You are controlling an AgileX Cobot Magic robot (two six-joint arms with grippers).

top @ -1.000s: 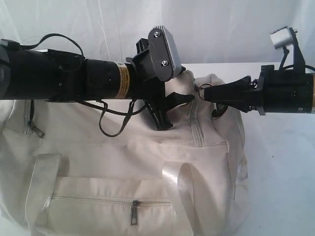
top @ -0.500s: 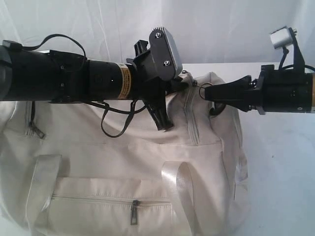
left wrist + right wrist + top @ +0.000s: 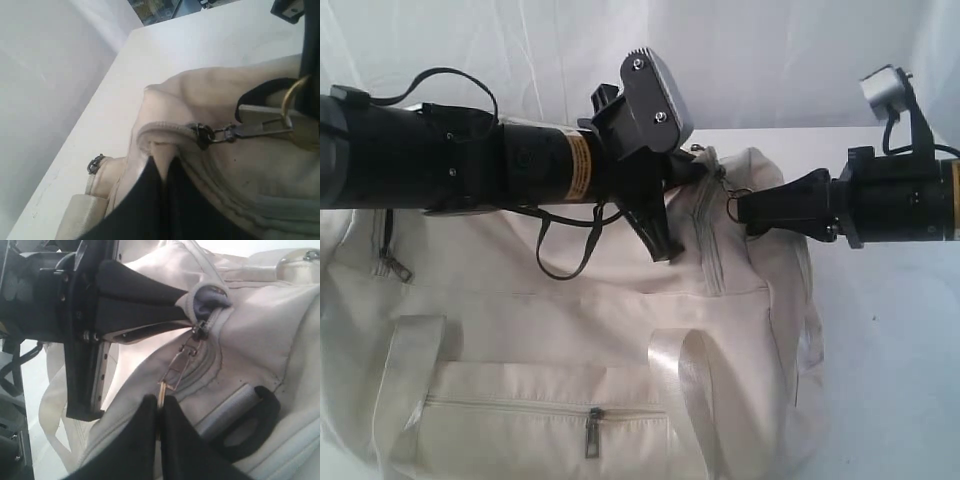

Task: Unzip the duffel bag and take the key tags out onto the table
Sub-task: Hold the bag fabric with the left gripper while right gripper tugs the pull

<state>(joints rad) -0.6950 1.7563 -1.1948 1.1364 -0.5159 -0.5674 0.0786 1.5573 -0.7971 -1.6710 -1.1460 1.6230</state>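
right wrist view: right hand [image 3: 158, 402] pinches the small, likely slick metal zipper pull [image 3: 181, 365]; left hand [image 3: 161, 166] is clamped on soft, floppy duffel bag [image 3: 570, 320] cloth beside the slider [image 3: 199, 330], bracing it. bag lies on the desk [image 3: 890, 340]; key tags unseen.

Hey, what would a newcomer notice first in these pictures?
A big cream bag lies on the white table, taking up most of the exterior view. At its top, right of middle, two black hands meet. The left hand pinches fabric at the zipper's end, and the right hand grips the metal zipper pull.
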